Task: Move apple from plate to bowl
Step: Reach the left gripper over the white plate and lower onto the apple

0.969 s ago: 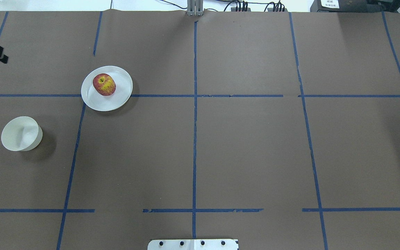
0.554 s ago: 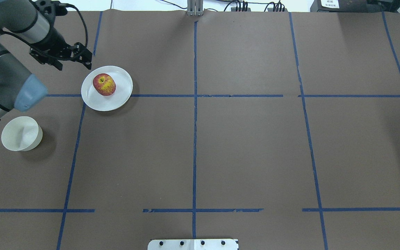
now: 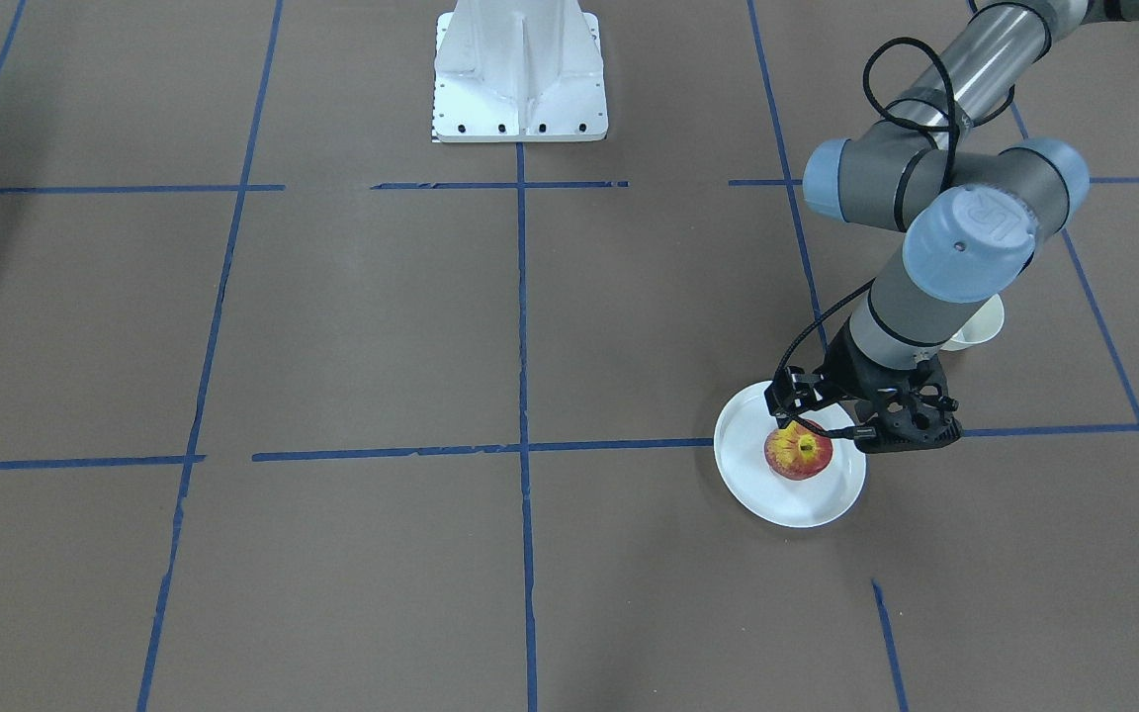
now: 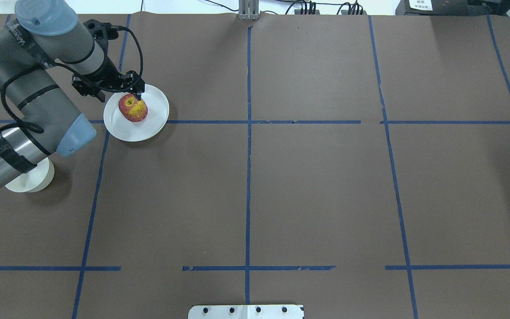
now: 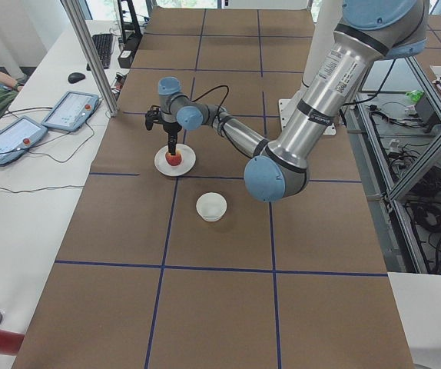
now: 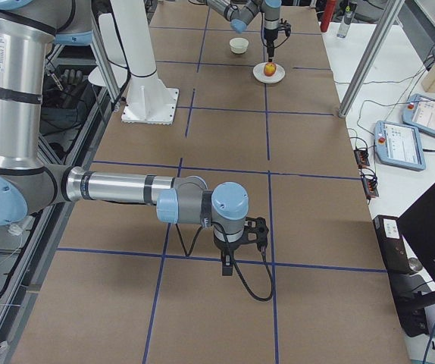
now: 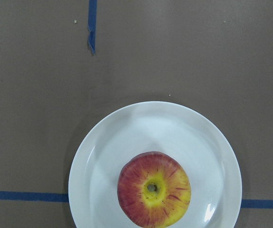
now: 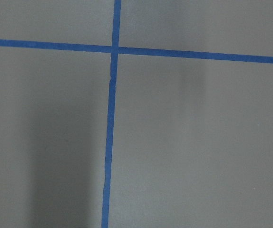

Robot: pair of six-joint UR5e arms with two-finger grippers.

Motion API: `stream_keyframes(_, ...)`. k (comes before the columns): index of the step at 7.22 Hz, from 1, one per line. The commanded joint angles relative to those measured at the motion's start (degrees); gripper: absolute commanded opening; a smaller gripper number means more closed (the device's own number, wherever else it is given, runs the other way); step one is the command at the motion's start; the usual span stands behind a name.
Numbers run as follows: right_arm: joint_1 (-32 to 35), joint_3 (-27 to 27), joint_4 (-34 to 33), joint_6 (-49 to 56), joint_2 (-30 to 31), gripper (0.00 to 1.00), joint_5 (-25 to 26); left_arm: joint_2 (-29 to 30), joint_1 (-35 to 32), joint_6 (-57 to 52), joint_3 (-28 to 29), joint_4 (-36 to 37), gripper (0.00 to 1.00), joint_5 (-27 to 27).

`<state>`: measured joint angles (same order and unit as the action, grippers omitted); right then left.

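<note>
The red and yellow apple [image 4: 133, 107] sits on the white plate [image 4: 155, 115] at the far left of the table. It also shows in the front view [image 3: 799, 450] and in the left wrist view [image 7: 154, 188], stem hollow up. My left gripper [image 4: 121, 95] hangs above the apple, just clear of it; it looks open and holds nothing. The cream bowl [image 4: 38, 177] stands nearer than the plate and to its left, half hidden under my left arm; it is empty in the exterior left view [image 5: 211, 206]. My right gripper [image 6: 226, 269] shows only in the exterior right view; I cannot tell its state.
Brown paper with blue tape lines [image 4: 248, 133] covers the table. The robot's white base plate [image 3: 520, 69] is at the near edge. My left arm's elbow [image 4: 75, 133] hangs over the space between plate and bowl. Tablets [image 5: 67, 111] lie beyond the far edge.
My left arm has swung in from the left edge to above the plate. Its forearm now covers part of the bowl. Apple, plate and bowl have not moved.
</note>
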<state>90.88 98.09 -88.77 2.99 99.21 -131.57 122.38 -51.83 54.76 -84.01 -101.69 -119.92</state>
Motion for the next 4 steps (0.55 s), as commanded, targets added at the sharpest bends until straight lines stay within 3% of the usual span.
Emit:
stream_keyframes(1, 0.0, 0.0, 0.0, 0.0, 0.0, 1.00, 0.0, 0.7, 1.3, 2.4, 4.1, -4.7, 1.00, 2.0)
stream_keyframes(4, 0.0, 0.0, 0.0, 0.0, 0.0, 1.00, 0.0, 0.8, 2.3, 3.2, 6.9, -7.4, 1.00, 2.1)
